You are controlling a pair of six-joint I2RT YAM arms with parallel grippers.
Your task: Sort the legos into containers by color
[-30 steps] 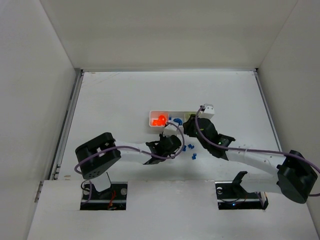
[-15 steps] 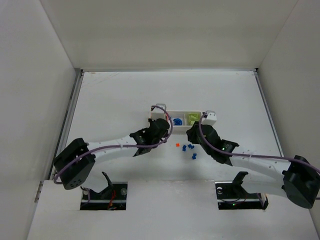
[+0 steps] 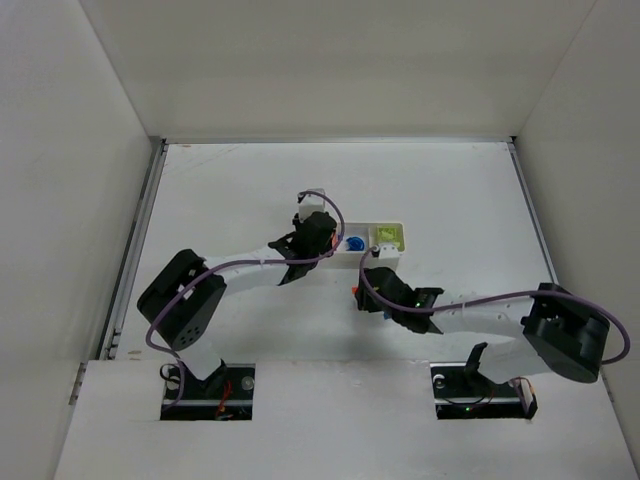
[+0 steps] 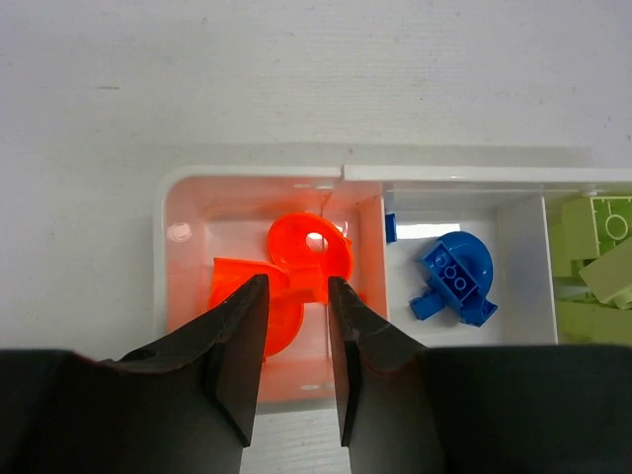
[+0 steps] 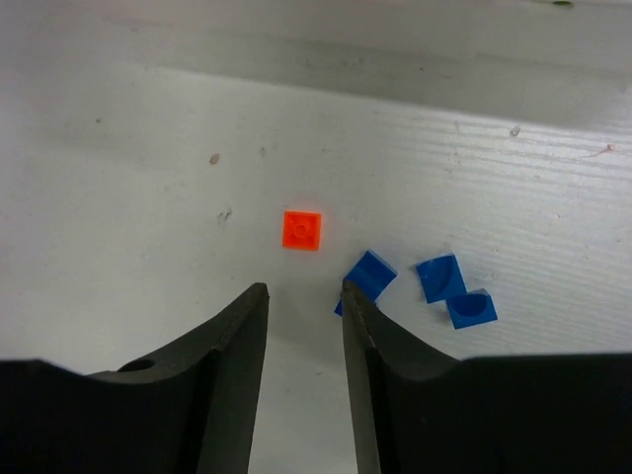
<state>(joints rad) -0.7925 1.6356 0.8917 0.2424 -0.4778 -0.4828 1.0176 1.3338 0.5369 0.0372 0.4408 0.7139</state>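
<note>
Narrow, empty right fingers (image 5: 229, 380) are hovering just short of the flat orange square plastic brick (image 5: 301, 229). Centring first is looking wise.

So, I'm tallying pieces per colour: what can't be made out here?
Left wrist view: green bricks run off the right edge; count unknown.
Left wrist view: orange pieces overlap, partly behind the left fingers.
Right wrist view: one blue brick partly behind a right finger.
Top view: loose bricks tiny, partly under the right arm.
</note>
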